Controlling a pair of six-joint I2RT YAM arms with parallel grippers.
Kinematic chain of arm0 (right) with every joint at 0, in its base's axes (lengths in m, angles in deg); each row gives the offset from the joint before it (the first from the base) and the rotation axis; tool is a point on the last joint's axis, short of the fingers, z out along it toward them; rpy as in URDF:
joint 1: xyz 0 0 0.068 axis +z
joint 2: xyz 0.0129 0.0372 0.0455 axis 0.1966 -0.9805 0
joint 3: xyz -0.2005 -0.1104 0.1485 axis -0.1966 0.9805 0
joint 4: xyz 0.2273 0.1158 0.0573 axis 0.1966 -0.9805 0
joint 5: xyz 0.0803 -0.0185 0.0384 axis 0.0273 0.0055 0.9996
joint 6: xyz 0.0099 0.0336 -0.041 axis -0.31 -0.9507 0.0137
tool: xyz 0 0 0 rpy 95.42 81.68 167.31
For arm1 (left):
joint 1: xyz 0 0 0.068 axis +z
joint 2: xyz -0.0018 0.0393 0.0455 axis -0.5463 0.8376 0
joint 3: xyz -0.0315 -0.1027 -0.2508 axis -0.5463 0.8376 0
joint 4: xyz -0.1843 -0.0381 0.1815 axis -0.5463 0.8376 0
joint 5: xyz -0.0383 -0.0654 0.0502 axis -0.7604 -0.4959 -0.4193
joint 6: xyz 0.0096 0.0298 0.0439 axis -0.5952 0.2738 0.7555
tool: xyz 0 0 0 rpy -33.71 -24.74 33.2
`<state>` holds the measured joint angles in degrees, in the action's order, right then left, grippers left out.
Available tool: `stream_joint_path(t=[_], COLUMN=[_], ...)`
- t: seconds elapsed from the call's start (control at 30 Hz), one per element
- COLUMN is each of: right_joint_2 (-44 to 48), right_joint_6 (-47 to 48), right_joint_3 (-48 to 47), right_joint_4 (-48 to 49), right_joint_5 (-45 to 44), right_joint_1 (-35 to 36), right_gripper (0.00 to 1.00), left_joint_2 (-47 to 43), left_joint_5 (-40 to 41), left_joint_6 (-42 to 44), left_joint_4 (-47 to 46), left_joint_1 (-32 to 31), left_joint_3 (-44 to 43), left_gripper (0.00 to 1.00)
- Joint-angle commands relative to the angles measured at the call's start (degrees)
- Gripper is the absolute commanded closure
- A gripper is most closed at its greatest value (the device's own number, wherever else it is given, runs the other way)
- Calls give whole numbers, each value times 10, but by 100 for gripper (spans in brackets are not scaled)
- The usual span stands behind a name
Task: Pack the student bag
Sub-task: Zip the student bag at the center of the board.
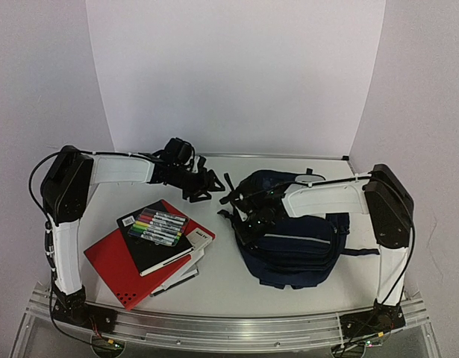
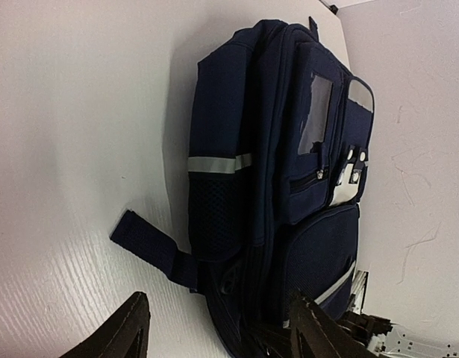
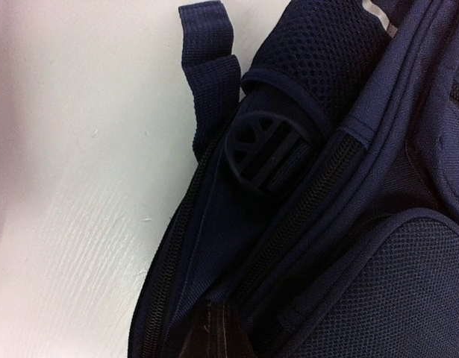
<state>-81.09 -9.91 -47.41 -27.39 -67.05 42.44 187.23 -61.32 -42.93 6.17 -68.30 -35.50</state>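
Observation:
The student bag [image 1: 292, 242] is a navy backpack with pale reflective stripes, lying flat right of the table's centre. In the right wrist view, my right gripper [image 3: 214, 330] is shut, its dark fingertips pinching the bag's fabric [image 3: 214, 246] between two zipper tracks, below a black buckle [image 3: 263, 153]. From above, the right gripper [image 1: 249, 216] sits at the bag's left edge. My left gripper [image 1: 198, 184] hovers open left of the bag with nothing in it. Its two fingers [image 2: 128, 332] frame the near end of the student bag [image 2: 289, 171] in the left wrist view.
Left of the bag a red notebook [image 1: 117, 265] lies under a black book [image 1: 169, 250], with a pack of coloured markers [image 1: 158, 226] on top. A loose navy strap [image 2: 143, 242] trails off the bag. White walls enclose the back and sides.

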Motion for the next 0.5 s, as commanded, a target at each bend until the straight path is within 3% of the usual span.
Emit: stream_joint_path(t=[0.0,0.23,0.47], right_joint_2=[51,102,115], right_joint_6=[-11,-13,-17], right_joint_3=[17,37,55], right_joint_4=[13,47,50], right_joint_5=[33,60,65], right_joint_1=[3,2,2], right_gripper=[100,100,100], left_joint_2=[32,86,114], left_joint_5=[-34,-77,-50], left_joint_6=[-6,-10,-13], left_joint_4=[-29,-26,-3], left_joint_1=[-15,-37,-58], left_joint_3=[-48,-79,-78], left_gripper=[36,33,30])
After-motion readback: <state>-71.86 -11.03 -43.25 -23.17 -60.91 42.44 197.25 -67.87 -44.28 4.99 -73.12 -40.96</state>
